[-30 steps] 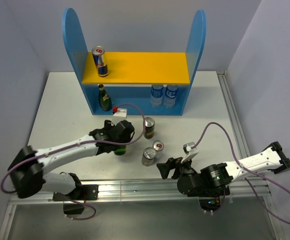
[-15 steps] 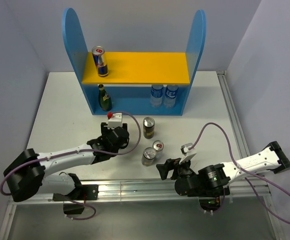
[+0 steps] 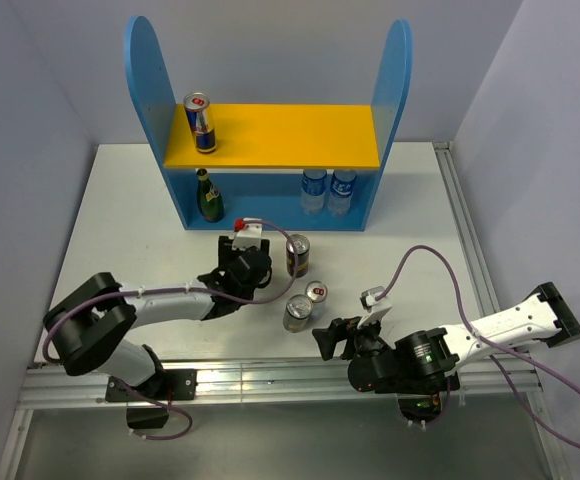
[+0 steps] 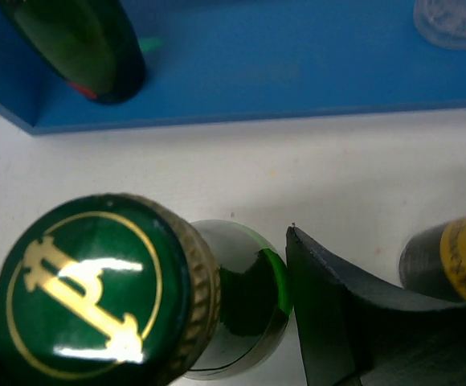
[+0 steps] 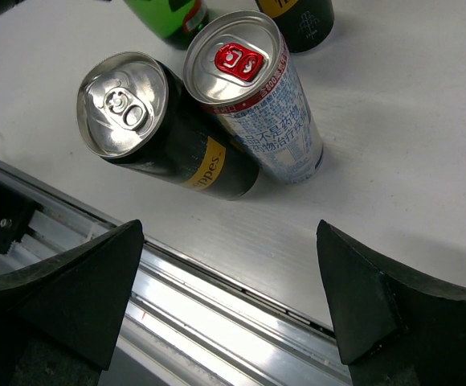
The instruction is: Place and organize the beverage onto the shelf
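My left gripper [image 3: 240, 268] is shut on a green glass bottle [image 4: 245, 293], gripped below its gold-marked cap [image 4: 96, 281], above the table just in front of the shelf [image 3: 270, 215]. The gripper hides the bottle in the top view. A second green bottle [image 3: 208, 195] stands on the shelf's lower level at the left, and a blue-silver can [image 3: 200, 122] on the yellow board. Two dark cans [image 3: 297, 254] [image 3: 296, 312] and a silver can [image 3: 317, 293] stand on the table. My right gripper [image 3: 335, 338] is open and empty, just near of them [image 5: 153, 129].
Two clear bottles with blue labels [image 3: 327, 190] stand on the shelf's lower level at the right. A metal rail [image 3: 270, 375] runs along the table's near edge under my right gripper. Walls close in on the left, back and right.
My left gripper has moved slightly right and toward the shelf with the green bottle in it, and its arm has folded lower. The right arm has hardly moved.
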Motion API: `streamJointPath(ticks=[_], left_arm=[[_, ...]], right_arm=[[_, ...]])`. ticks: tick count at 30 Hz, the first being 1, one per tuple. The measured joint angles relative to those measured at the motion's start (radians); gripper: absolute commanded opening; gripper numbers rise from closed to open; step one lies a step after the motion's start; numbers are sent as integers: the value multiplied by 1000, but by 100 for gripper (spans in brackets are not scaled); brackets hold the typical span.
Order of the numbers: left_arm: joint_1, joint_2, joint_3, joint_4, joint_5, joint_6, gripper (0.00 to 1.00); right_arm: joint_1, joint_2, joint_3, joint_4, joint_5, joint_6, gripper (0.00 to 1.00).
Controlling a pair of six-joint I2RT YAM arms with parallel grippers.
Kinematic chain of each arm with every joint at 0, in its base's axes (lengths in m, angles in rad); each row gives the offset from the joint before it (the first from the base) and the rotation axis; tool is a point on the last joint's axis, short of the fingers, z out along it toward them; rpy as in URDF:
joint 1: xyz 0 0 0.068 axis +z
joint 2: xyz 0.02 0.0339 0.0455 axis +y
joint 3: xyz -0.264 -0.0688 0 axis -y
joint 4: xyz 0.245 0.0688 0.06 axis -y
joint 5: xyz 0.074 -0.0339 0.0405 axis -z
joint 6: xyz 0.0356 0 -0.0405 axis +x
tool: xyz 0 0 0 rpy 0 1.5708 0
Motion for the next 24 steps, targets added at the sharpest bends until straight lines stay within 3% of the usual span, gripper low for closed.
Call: streamJointPath(ticks=[15, 24], left_arm=[[241, 208, 248, 198, 104, 154, 0], [293, 367, 338, 269, 164, 195, 0]], right_arm=[[0, -11, 0, 0, 2, -1, 95], [0, -11, 0, 0, 7, -1, 96]])
